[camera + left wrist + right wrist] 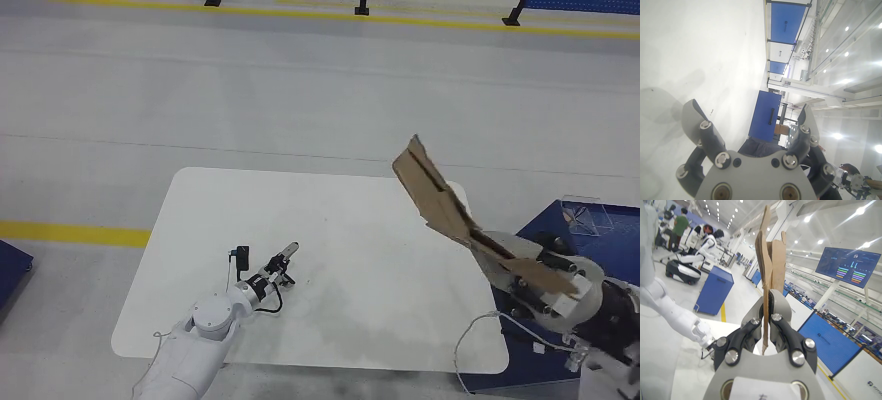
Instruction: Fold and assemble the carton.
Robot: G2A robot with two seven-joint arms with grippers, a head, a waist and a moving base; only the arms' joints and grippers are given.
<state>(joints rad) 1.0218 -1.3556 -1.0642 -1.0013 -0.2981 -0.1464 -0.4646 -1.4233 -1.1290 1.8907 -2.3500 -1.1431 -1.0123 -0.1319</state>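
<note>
The carton is a flattened brown cardboard blank, held tilted in the air over the right edge of the white table. In the right wrist view my right gripper is shut on the carton near one end, and the folded flaps stick out beyond the fingertips. My left gripper lies low over the table's front left part, far from the carton. In the left wrist view it stands open, with nothing between its fingers, close to the bare tabletop.
A blue cabinet with a clear plastic stand on it sits just off the table's right side. Another blue unit is at the far left. Grey floor with yellow lines surrounds the table.
</note>
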